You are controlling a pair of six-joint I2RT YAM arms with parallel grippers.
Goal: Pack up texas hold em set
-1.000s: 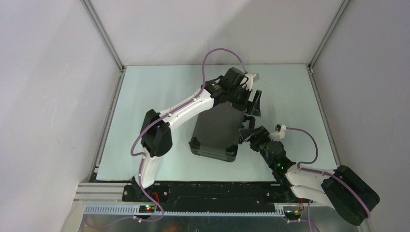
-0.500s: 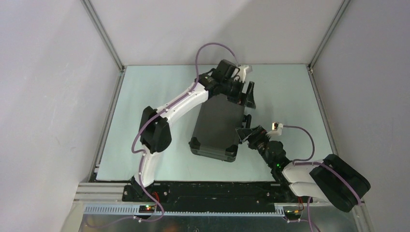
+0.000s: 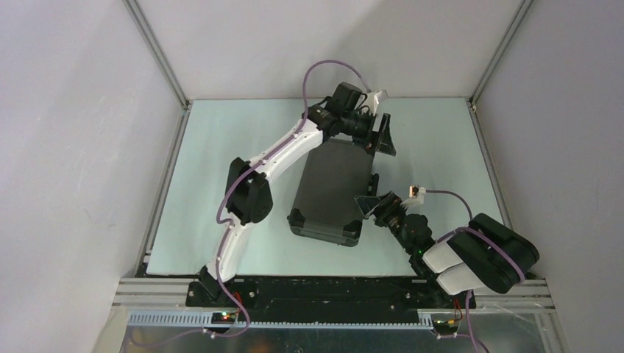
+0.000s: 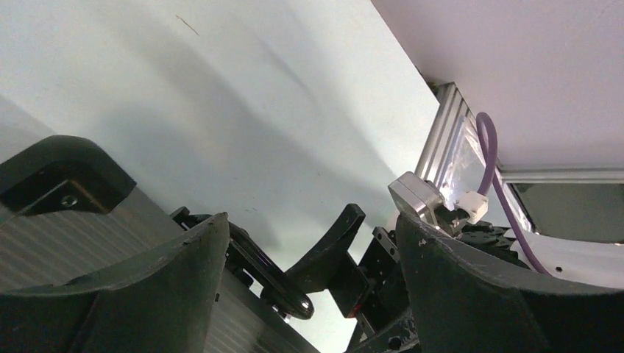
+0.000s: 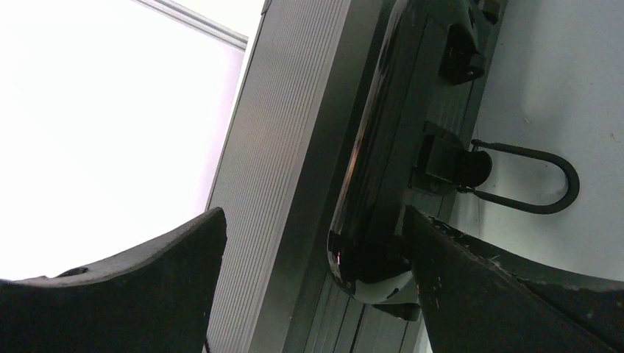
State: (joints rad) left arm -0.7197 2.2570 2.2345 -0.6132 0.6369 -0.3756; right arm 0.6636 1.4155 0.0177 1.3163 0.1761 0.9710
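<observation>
Swinging further out since a second ago, the left gripper (image 3: 380, 137) now hangs over the far end of the briefcase (image 3: 327, 187), while the right arm's bulky elbow has rolled inward and the right gripper (image 3: 370, 205) has edged in against the case's right side. That dark grey case lies flat and shut in the middle of the table (image 3: 221, 147), with no chips, cards or buttons showing outside it. The danger, as I read it, is at the handle (image 5: 368, 147). It sits close to one right finger rather than centred in the gap, so a squeeze from here could catch only its end and slip off. A nudge could also skate the whole case across the smooth surface, and the left arm is not pinning it. On the right wrist view the fingers (image 5: 147, 283) stand wide apart, straddling the ribbed edge and the glossy handle, and I cannot tell whether either touches. On the left wrist view the fingers (image 4: 165, 290) are also well apart, gripping nothing, poised well above and off to the side of the black corner (image 4: 59, 173).
</observation>
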